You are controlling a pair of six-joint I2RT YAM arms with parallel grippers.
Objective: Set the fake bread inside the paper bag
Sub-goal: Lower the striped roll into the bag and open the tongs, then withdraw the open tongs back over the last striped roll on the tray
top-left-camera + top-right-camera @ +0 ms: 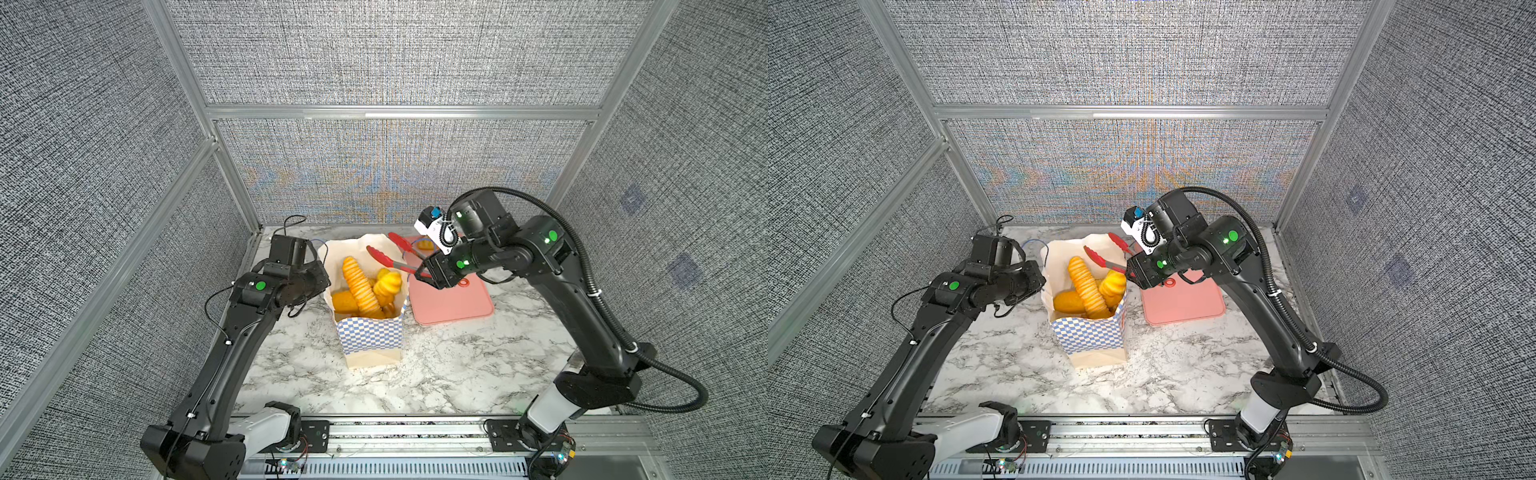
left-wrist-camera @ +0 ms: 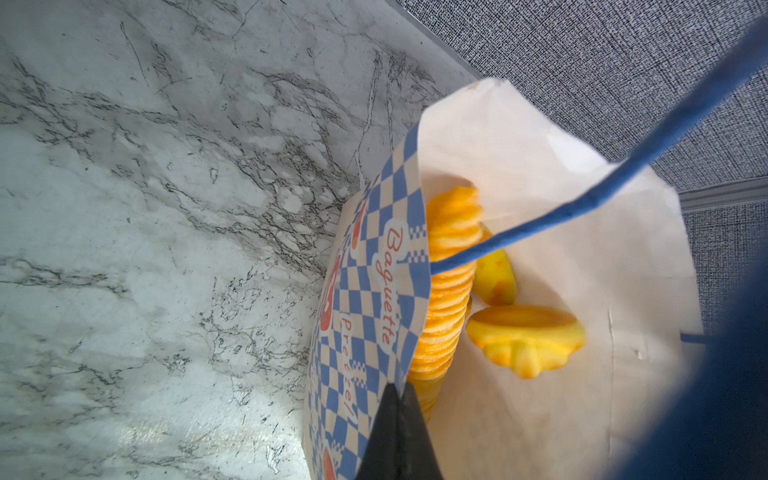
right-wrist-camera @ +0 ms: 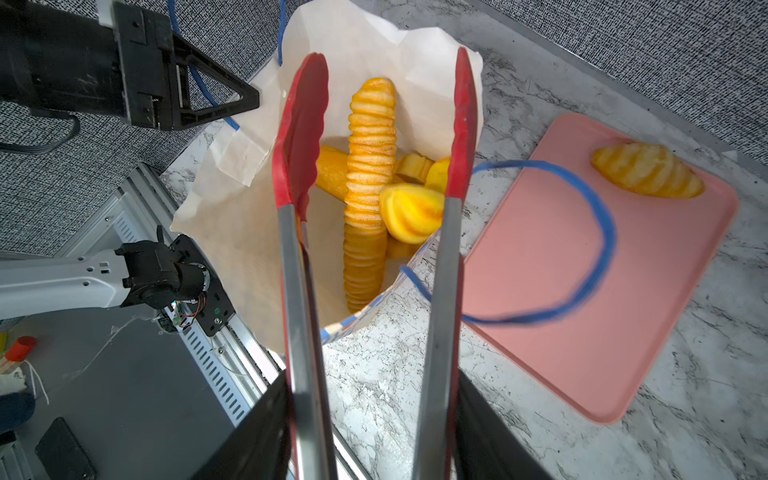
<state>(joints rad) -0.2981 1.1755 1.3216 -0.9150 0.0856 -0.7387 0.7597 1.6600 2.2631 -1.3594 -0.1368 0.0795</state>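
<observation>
The paper bag (image 1: 370,334) (image 1: 1090,338) stands upright mid-table, mouth open. Inside it lean a long ridged baguette (image 1: 359,286) (image 3: 370,187), a scalloped bun (image 1: 387,286) (image 2: 525,336) and other fake bread. One oval loaf (image 3: 646,170) (image 1: 424,246) still lies on the pink tray. My left gripper (image 2: 397,399) (image 1: 320,279) is shut on the bag's left rim. My right gripper (image 3: 372,386) (image 1: 424,276), part open, holds the red tongs (image 3: 301,137) (image 1: 384,257). The tongs' tips stand spread and empty over the bag's mouth.
The flat pink tray (image 1: 453,307) (image 3: 582,332) lies right of the bag, close against it. A blue cord handle (image 3: 602,232) loops out over the tray, and another crosses the left wrist view. Grey fabric walls close in the marble table (image 1: 436,374) at the back and sides.
</observation>
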